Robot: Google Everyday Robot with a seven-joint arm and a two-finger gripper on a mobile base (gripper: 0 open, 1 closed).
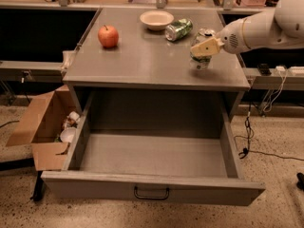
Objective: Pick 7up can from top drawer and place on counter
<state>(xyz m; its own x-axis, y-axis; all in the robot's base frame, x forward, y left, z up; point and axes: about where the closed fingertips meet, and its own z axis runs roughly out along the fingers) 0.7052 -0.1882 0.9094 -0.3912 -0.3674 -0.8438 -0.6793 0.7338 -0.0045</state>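
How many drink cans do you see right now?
2. The 7up can stands upright at the counter's right side, in the gripper. A dented green can lies on its side beside the bowl. None in the top drawer; the floor box may hide more.
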